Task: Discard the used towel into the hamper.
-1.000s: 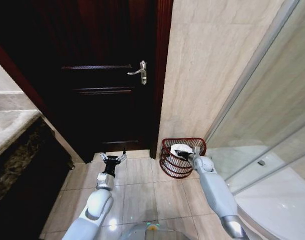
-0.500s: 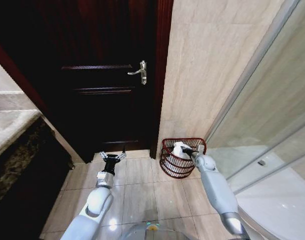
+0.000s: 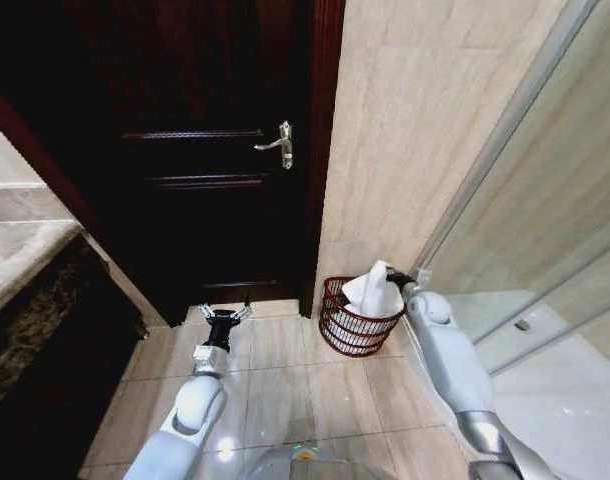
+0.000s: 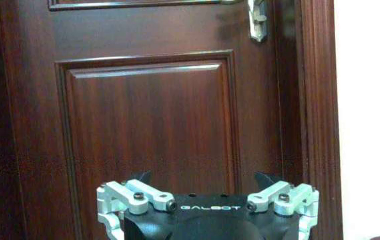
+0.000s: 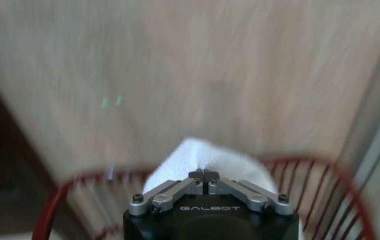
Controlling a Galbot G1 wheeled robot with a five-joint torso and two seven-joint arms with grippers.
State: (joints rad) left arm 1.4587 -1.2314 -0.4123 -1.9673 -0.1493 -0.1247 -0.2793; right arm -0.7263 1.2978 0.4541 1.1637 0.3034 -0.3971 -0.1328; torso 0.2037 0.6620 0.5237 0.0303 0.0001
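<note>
The hamper [image 3: 347, 328], a reddish-brown wire basket, stands on the tiled floor in the corner beside the door frame. A white towel [image 3: 375, 293] rises out of it, its peak above the rim and its lower part still inside. My right gripper [image 3: 396, 277] is shut on the towel's top. In the right wrist view the closed fingertips [image 5: 204, 175] pinch the white towel [image 5: 193, 156], with the hamper's red rim [image 5: 333, 172] below. My left gripper [image 3: 225, 315] hovers open low in front of the door; its spread fingers [image 4: 143, 178] hold nothing.
A dark wooden door [image 3: 205, 190] with a metal handle [image 3: 281, 145] fills the back left. A beige tiled wall [image 3: 415, 130] rises behind the hamper. A glass shower panel [image 3: 545, 250] runs along the right, and a dark counter [image 3: 45, 330] along the left.
My right gripper has risen and shifted right, pulling the towel up from a bundle inside the hamper to a peak above its rim. The left arm has stayed still.
</note>
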